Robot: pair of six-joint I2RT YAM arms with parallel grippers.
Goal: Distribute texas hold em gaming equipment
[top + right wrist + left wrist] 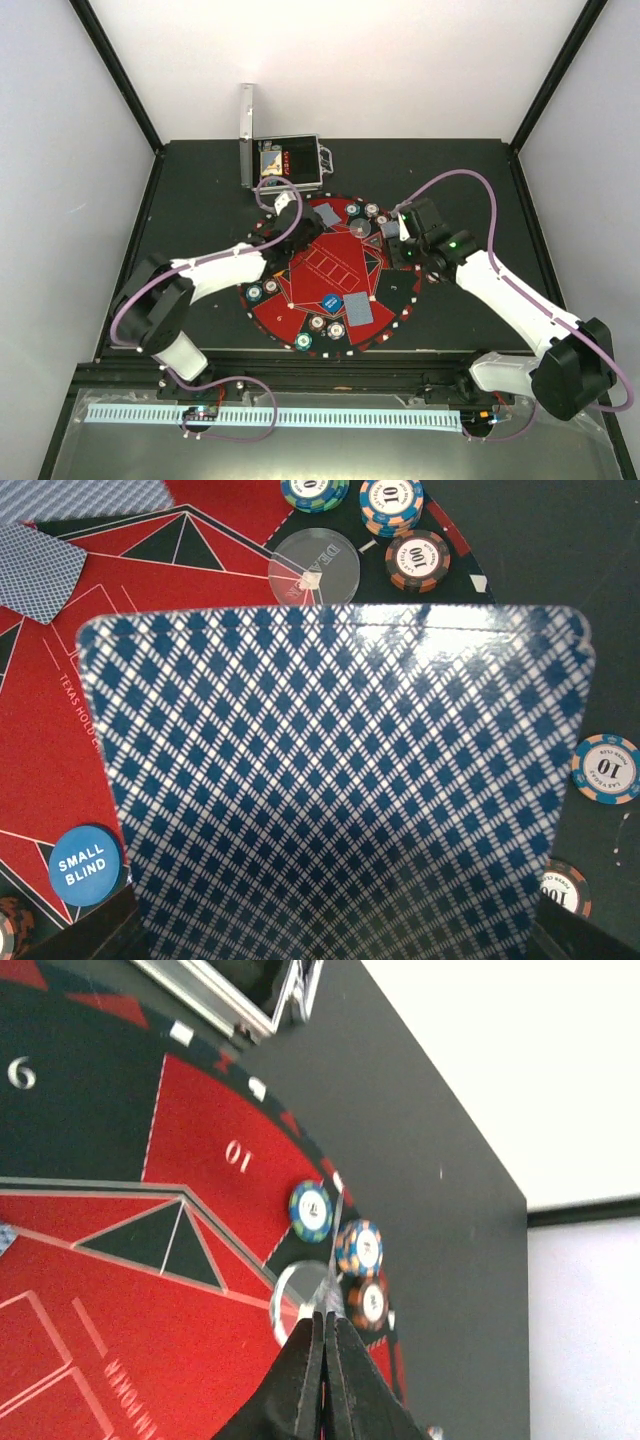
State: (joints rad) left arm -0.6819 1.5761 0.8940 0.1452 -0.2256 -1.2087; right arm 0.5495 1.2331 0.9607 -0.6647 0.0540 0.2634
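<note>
My left gripper [327,1315] is shut on a thin playing card [335,1245] seen edge-on, sticking out past its tips. Just beyond lie a clear disc [298,1295], a teal chip [310,1210], an orange-and-blue chip [358,1248] and a brown chip [368,1302]. A stack of blue diamond-backed playing cards [340,780] fills the right wrist view and hides my right gripper's fingers. My right gripper [393,232] holds that stack over the mat's right side. Behind the stack lie a clear dealer disc [313,568], a blue "small blind" disc [83,862] and two cards [35,575].
The round red-and-black mat [300,300] lies mid-table with chips [318,323] around its rim and cards [358,310] on it. An open silver case [290,162] stands just behind the mat. White walls close in on three sides.
</note>
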